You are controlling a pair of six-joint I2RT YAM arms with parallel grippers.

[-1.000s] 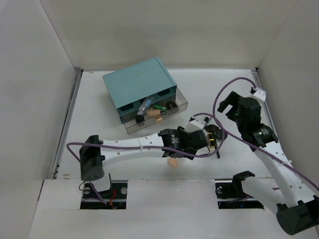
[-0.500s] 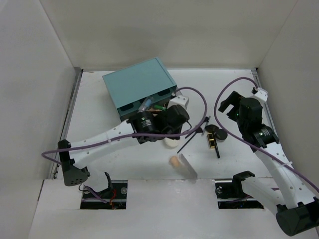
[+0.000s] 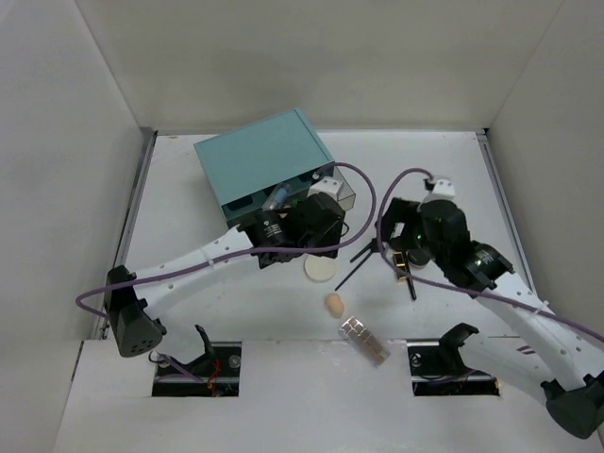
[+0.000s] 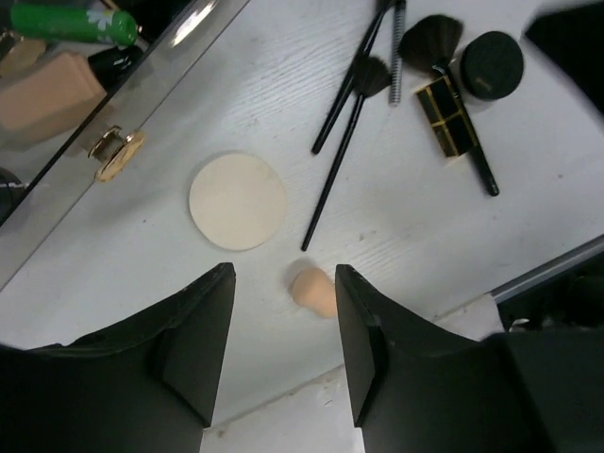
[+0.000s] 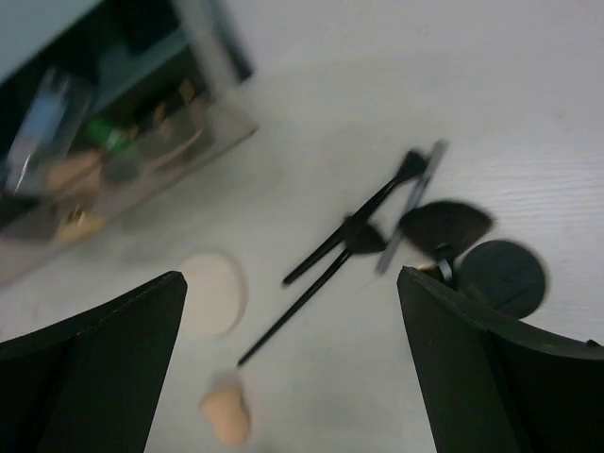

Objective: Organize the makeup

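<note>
Left wrist view: left gripper (image 4: 283,279) parted, empty, high by open drawer's front, peach sponge (image 4: 314,291) lying beyond cream puff (image 4: 237,201), toward table's front edge. Probably sponge next: centre over it, descend straight, pinch gently across the fat end. Right gripper (image 5: 291,279) spread wide, holding nothing.

White-linked arms (image 3: 203,257) with black joints (image 3: 274,229) (purple cables (image 3: 374,200) trailing along each).
</note>
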